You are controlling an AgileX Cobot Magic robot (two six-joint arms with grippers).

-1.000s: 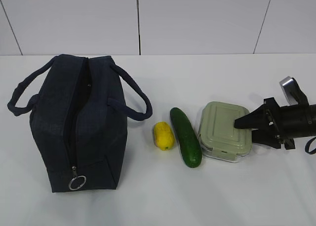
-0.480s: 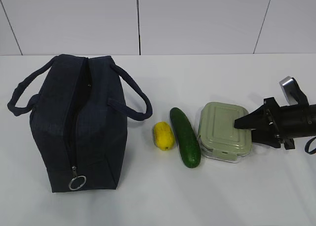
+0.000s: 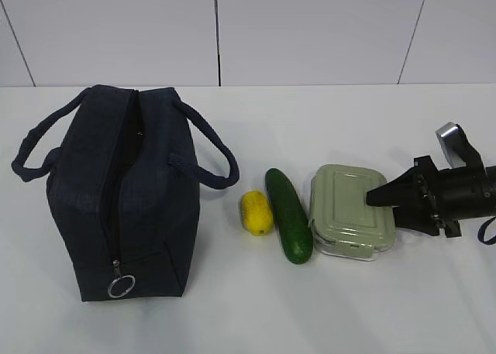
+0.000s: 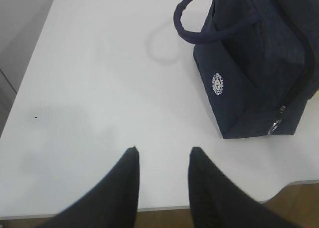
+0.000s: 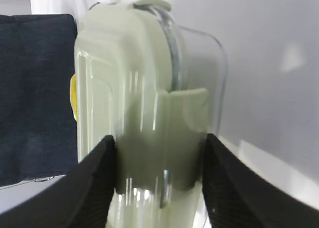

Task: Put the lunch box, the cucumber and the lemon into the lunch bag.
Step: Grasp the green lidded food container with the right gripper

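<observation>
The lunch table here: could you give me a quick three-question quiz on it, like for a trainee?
1. True or false: the lunch bag is zipped shut.
2. Which lies between the lemon and the lunch box? A) cucumber B) banana C) spoon
3. Fill in: the right gripper has its jaws on either side of the ____.

Key: 1 false, the top gapes open. 2 A. 3 lunch box, one jaw against the lid and one on the clear base side.
</observation>
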